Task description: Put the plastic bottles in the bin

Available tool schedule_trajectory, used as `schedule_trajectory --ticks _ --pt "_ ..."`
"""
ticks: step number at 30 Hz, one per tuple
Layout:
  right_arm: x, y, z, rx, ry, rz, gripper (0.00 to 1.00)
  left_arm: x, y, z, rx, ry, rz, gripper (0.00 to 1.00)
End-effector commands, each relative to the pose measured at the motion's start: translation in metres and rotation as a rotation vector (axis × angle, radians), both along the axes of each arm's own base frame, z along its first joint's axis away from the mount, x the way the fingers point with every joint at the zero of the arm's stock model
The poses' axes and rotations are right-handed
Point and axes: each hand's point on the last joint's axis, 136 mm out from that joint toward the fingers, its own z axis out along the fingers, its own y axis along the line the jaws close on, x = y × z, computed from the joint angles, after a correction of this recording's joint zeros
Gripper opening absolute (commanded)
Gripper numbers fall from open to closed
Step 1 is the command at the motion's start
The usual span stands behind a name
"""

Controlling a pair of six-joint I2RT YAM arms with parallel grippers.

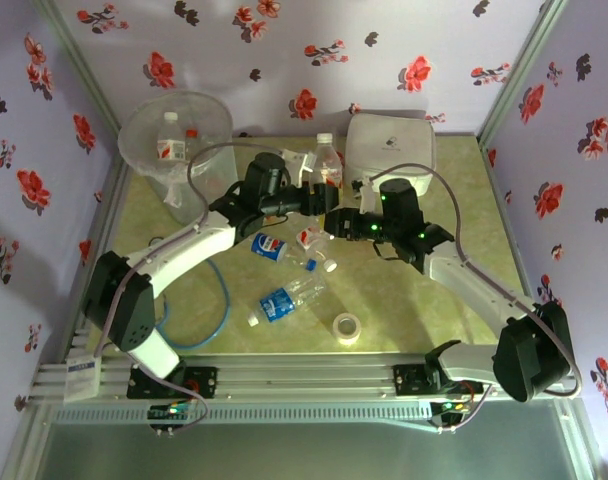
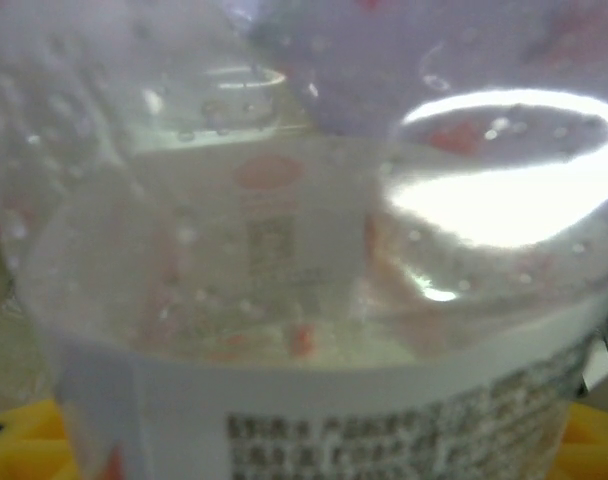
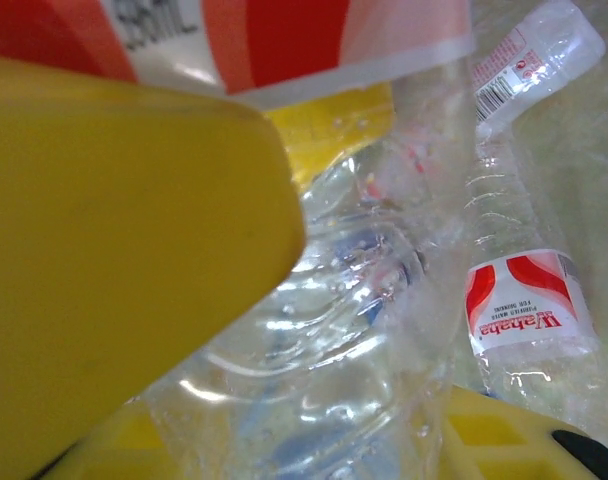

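Where the green table (image 1: pixel 454 310) meets the flowered back wall, the bin (image 1: pixel 144 165) is seen at the far left corner, with two bottles (image 1: pixel 169 140) already inside it. A white lidded box (image 1: pixel 389 150) is set at the far right, well apart from the bin.

Both arms are stretched toward the middle of the table. The left gripper (image 1: pixel 322 195) is held just beside an upright bottle (image 1: pixel 327 155) with a white cap. In the left wrist view a clear white-labelled bottle (image 2: pixel 304 300) is seen between the yellow fingers (image 2: pixel 24 440); whether it is squeezed cannot be told. The right gripper (image 1: pixel 336 226) is placed close opposite the left one. A crumpled clear bottle (image 3: pixel 324 330) is pinched between its yellow finger (image 3: pixel 114 250) and the opposite pad. A red-labelled bottle (image 3: pixel 524 310) is seen lying on the table beyond it.

Two blue-labelled bottles (image 1: pixel 269 247) (image 1: pixel 280 303) are left lying near the middle, with a small red-labelled one (image 1: pixel 309 238) just beside the right gripper. A blue cable (image 1: pixel 222 300) is looped near the left arm, and a roll of tape (image 1: pixel 347 328) is left toward the near edge.
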Motion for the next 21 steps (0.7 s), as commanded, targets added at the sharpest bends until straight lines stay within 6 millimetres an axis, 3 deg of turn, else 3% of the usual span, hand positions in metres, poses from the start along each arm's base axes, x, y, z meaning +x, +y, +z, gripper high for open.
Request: schedule_trajectory --ticks 1,2,6,8,11,16,21 --pt "-0.004 0.001 0.000 0.004 -0.005 0.019 0.42 0.010 -0.003 0.016 -0.009 -0.054 0.014 0.56" --pt "-0.005 0.001 0.000 -0.002 -0.006 0.018 0.47 0.011 -0.002 0.018 -0.007 -0.058 0.016 0.55" --pt "-0.008 -0.009 0.000 -0.063 -0.024 0.009 0.89 0.022 0.012 0.035 0.015 -0.089 0.036 0.52" --pt "-0.009 -0.016 0.002 -0.099 -0.040 -0.009 0.98 0.029 0.026 0.051 0.036 -0.124 0.052 0.52" --pt "-0.009 -0.029 0.003 -0.150 -0.061 -0.050 0.99 0.046 0.060 0.082 0.064 -0.184 0.110 0.52" --pt "-0.007 -0.040 -0.013 -0.188 -0.036 -0.091 0.99 0.081 0.148 0.133 0.147 -0.276 0.284 0.50" --pt "0.001 -0.040 -0.028 -0.208 0.011 -0.094 0.99 0.109 0.229 0.159 0.284 -0.332 0.450 0.47"
